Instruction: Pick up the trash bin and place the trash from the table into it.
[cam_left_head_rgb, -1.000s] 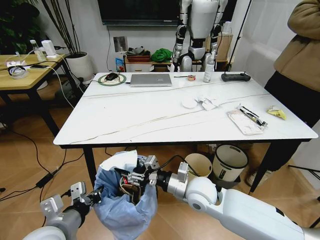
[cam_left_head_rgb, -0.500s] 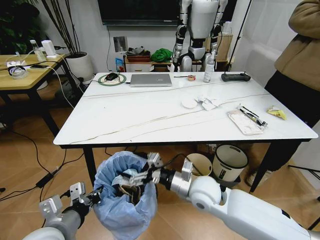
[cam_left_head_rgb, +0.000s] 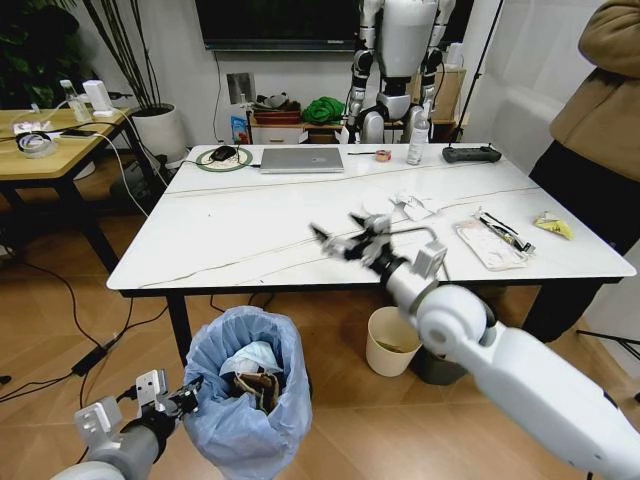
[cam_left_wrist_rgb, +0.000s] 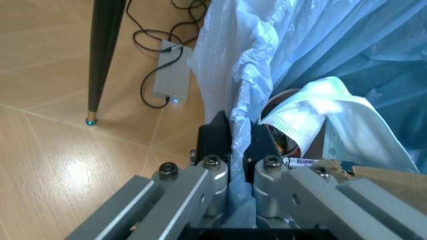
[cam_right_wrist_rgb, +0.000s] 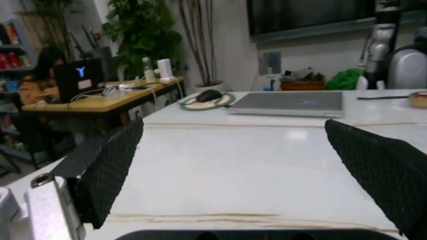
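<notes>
Left gripper (cam_left_wrist_rgb: 230, 145): jaws pinched on the bag rim of the bin (cam_left_head_rgb: 248, 400), low beside the tabletop (cam_left_head_rgb: 260, 235); bin base cut off. Inside, past the jaws: mask (cam_left_head_rgb: 250, 357), cardboard (cam_left_head_rgb: 262, 384), partly hidden. Right gripper (cam_left_head_rgb: 350, 238): jaws wide, empty, above the tabletop. Beyond it: tissues (cam_left_head_rgb: 412, 207), plastic package (cam_left_head_rgb: 490, 243), yellow wrapper (cam_left_head_rgb: 553, 226).

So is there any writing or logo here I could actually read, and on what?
"Y": a lit mark like that letter, on the dark screen back on the wooden desk.
Label inside the trash bin: purple print, too small to read.
Clear package on the table: print too blurred.
</notes>
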